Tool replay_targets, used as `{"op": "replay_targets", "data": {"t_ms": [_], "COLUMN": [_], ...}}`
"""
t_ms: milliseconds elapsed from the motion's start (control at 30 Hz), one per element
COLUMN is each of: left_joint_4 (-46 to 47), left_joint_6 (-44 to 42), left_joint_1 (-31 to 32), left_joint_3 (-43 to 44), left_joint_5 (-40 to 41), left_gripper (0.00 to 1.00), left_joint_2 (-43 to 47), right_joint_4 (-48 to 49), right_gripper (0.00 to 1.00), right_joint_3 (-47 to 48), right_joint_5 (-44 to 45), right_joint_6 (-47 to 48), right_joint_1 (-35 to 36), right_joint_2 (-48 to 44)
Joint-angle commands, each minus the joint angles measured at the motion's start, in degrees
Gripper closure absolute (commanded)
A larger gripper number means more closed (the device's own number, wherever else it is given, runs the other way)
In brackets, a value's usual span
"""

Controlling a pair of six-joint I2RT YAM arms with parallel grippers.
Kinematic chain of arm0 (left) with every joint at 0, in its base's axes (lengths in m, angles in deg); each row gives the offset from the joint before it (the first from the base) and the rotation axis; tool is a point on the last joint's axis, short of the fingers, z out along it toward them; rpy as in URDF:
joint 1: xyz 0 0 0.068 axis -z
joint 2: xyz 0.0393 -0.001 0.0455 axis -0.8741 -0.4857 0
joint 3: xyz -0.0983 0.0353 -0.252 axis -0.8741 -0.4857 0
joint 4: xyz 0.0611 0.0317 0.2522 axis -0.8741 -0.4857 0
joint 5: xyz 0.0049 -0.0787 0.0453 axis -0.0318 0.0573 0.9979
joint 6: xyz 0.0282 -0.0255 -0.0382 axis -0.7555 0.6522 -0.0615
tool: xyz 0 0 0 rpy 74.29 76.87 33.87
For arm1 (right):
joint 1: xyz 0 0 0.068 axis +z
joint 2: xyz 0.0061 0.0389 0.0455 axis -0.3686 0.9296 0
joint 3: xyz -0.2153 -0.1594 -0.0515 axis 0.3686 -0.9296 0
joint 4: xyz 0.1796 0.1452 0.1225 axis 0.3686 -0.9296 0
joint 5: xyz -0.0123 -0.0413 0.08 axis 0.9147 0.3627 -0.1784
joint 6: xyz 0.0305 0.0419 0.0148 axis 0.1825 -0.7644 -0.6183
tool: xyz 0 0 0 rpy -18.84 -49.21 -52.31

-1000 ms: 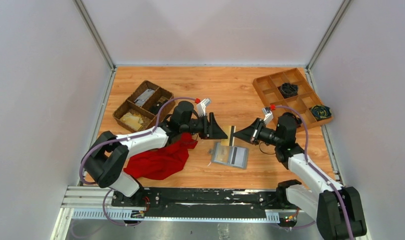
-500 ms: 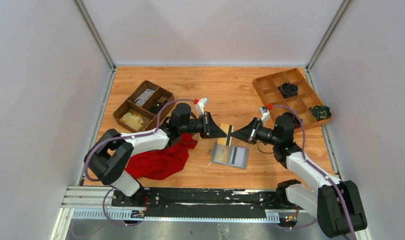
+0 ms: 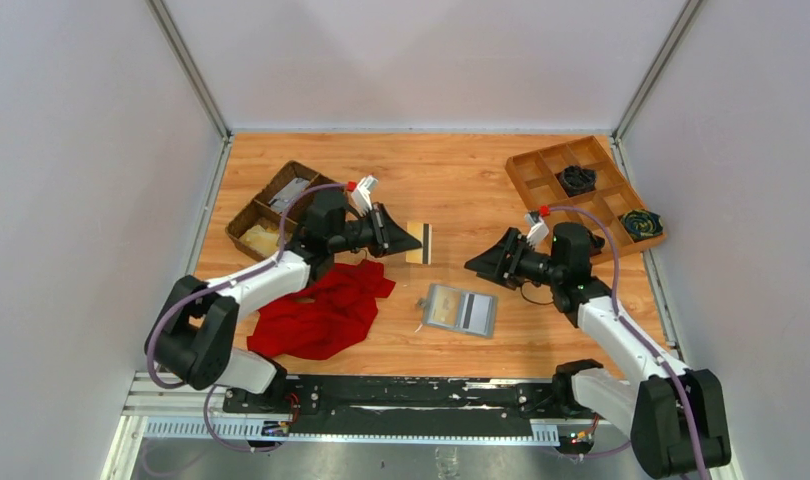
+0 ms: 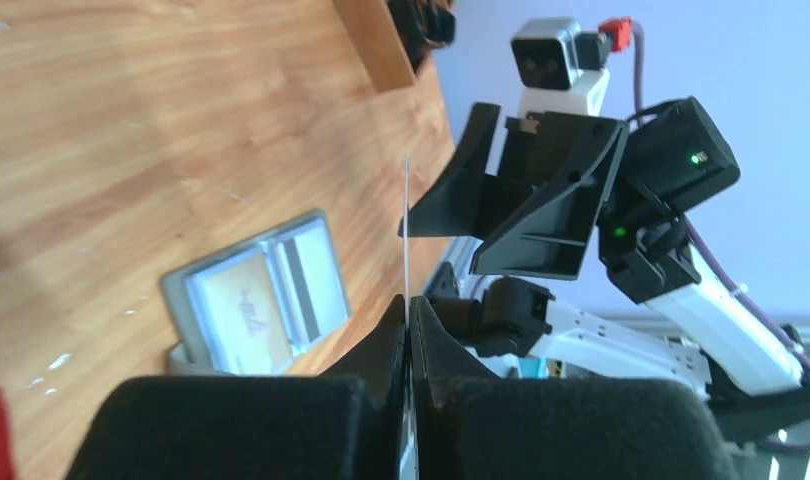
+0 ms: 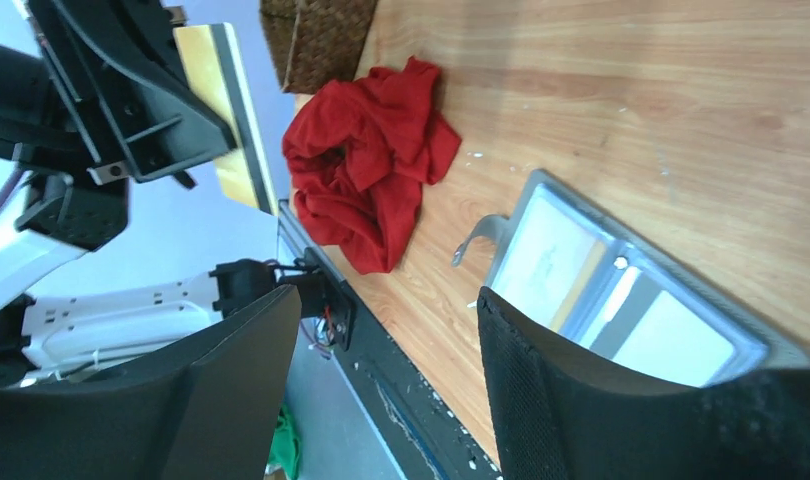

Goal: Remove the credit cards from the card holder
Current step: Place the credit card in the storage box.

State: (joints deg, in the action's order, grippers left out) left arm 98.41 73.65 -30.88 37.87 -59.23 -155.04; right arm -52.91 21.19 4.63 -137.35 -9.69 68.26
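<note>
The grey card holder (image 3: 461, 311) lies open on the table between the arms, also seen in the left wrist view (image 4: 256, 300) and the right wrist view (image 5: 601, 290). A tan credit card (image 3: 444, 310) shows in one of its halves. My left gripper (image 3: 407, 241) is shut on another tan credit card (image 3: 419, 243) with a dark stripe, held upright above the table left of the holder. That card shows edge-on in the left wrist view (image 4: 406, 225) and face-on in the right wrist view (image 5: 231, 110). My right gripper (image 3: 476, 265) hangs open and empty, right of the held card and above the holder.
A red cloth (image 3: 321, 312) lies crumpled front left, under my left arm. A dark wicker basket (image 3: 281, 212) stands at the back left. A wooden compartment tray (image 3: 586, 190) with dark items sits at the back right. The table's front rail (image 5: 381, 380) runs well in front of my right gripper.
My right gripper opened and let go of the card. My left gripper shut on it and carried it left, away from the right gripper, which drew back slightly.
</note>
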Motion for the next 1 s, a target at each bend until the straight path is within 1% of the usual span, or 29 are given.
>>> {"op": "replay_targets", "data": {"t_ms": [0,67,100,133,167,233,333,467,533,600,767,833,967], "left_joint_4": [-19.33,-34.02,-42.73,-49.14,-54.28,-60.76,-65.52,-68.58,-69.52,-70.78,-75.98,-78.7,-82.69], "left_joint_6": [-11.01,-18.22,-23.16,-26.91,-29.36,-32.63,-33.46,-32.0,-31.86,-31.91,-30.48,-28.33,-24.99], "left_joint_1": [-3.21,-4.21,-4.28,-4.31,-4.38,-4.65,-5.36,-6.83,-7.9,-9.45,-14.27,-16.15,-18.79], "left_joint_3": [5.65,11.4,15.6,19.17,21.98,26.16,29.27,30.05,30.16,30.66,32.81,34.11,36.6], "left_joint_5": [2.31,8.03,12.65,17.45,21.63,29.86,39.82,51.62,54.78,56.02,59.84,64.98,71.76], "left_gripper": [1.0,1.0,1.0,1.0,1.0,1.0,1.0,1.0,1.0,1.0,1.0,1.0,1.0], "left_joint_2": [4.0,4.71,4.63,4.56,4.5,5.1,6.89,9.53,10.32,10.38,7.82,6.02,0.75], "right_joint_4": [-10.4,-11.25,-11.31,-11.32,-11.27,-13.11,-15.46,-17.76,-19.43,-21.44,-24.78,-25.07,-25.2], "right_gripper": [0.3,0.3,0.3,0.3,0.3,0.31,0.31,0.32,0.32,0.32,0.31,0.31,0.32], "right_joint_3": [3.78,4.72,5.05,5.28,5.48,6.24,8.34,11.02,12.37,13.82,17.0,18.25,22.05], "right_joint_5": [2.96,3.44,3.38,3.44,3.5,3.69,4.69,5.37,6.3,7.23,9.65,9.74,9.13], "right_joint_6": [6.98,8.12,8.36,8.54,8.66,9.5,11.68,13.77,15.17,17.13,19.45,19.67,19.86], "right_joint_1": [-2.33,-2.6,-2.69,-2.76,-2.8,-2.89,-3.21,-4.29,-4.74,-5.27,-7.05,-7.99,-8.94], "right_joint_2": [0.03,0.94,1.43,1.92,2.41,3.73,6.5,8.92,9.88,10.88,14.03,15.99,21.5]}}
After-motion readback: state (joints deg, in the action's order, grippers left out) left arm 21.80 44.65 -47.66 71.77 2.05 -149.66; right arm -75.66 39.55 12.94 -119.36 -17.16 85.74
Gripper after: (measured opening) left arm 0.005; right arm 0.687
